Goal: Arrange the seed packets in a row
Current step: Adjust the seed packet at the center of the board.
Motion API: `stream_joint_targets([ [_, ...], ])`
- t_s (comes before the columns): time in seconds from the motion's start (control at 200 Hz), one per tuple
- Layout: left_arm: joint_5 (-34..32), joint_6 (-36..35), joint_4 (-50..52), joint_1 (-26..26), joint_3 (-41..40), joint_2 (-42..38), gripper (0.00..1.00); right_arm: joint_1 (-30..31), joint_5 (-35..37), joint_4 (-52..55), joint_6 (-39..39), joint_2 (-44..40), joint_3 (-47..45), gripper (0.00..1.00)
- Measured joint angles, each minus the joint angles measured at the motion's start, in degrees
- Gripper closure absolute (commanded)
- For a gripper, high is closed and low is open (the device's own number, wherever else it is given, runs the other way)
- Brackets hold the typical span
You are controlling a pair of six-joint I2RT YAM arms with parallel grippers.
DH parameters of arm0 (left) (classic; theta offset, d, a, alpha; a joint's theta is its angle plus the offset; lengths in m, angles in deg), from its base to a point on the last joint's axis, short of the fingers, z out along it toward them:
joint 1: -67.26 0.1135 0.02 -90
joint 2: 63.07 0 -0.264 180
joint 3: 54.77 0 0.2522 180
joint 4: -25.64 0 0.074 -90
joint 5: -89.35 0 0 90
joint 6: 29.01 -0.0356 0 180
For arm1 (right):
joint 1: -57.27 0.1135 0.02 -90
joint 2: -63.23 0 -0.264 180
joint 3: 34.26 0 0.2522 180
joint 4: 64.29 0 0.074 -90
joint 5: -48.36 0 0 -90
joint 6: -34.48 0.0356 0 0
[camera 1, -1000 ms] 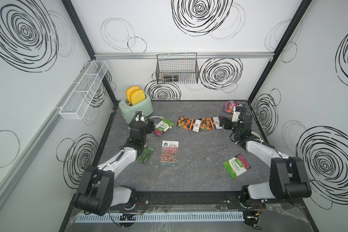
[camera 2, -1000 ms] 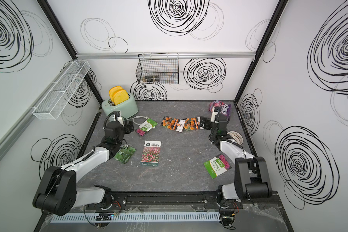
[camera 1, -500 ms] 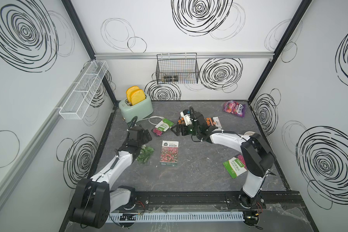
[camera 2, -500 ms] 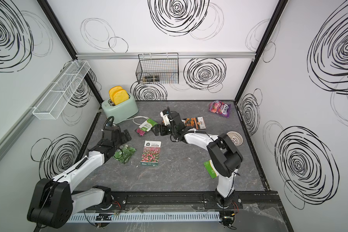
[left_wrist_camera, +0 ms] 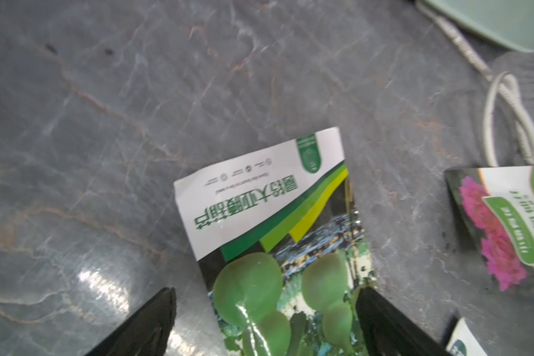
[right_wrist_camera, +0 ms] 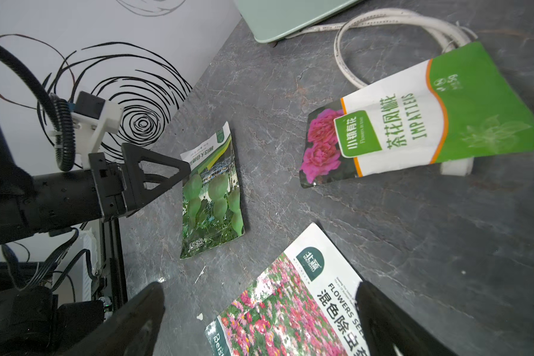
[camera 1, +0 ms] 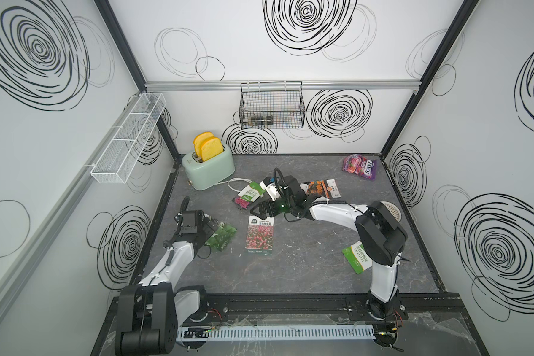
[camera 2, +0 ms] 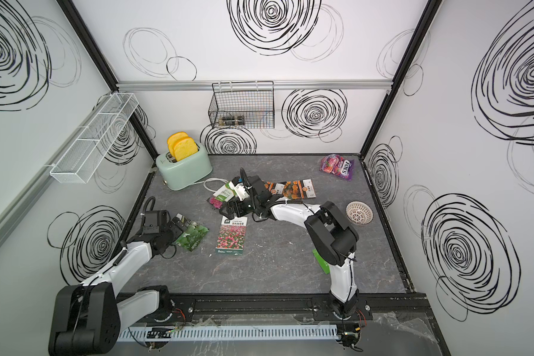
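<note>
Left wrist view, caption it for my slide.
Open left claw over the leafy green seed packet on grey marbled table.

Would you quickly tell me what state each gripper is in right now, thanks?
Left gripper: open, nothing held, above the leafy green packet.
Right gripper: open, nothing held.

Near table centre: pink flower-field packet (camera 1: 259,235), long axis running 12 to 6 o'clock, white header at the 12 end. At its 9 o'clock, just beside it: dark green leafy packet (camera 1: 223,238), tilted. At 12 o'clock: first IMPATIENS packet (camera 1: 249,194), green-white with pink blooms, tilted. At 2 o'clock: two orange marigold packets (camera 2: 292,188), end to end, one partly hidden. Between 3 and 4 o'clock, well apart: second IMPATIENS packet (camera 1: 356,258), partly hidden. All are face up.
</note>
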Motion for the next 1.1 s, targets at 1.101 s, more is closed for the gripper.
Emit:
stream_joint_targets([
  [1.101, 3.6, -10.7, -2.6, -0.6, 16.7, 8.1, 0.03, 7.4, -3.4, 0.4, 1.4, 9.2, 5.9, 0.05],
])
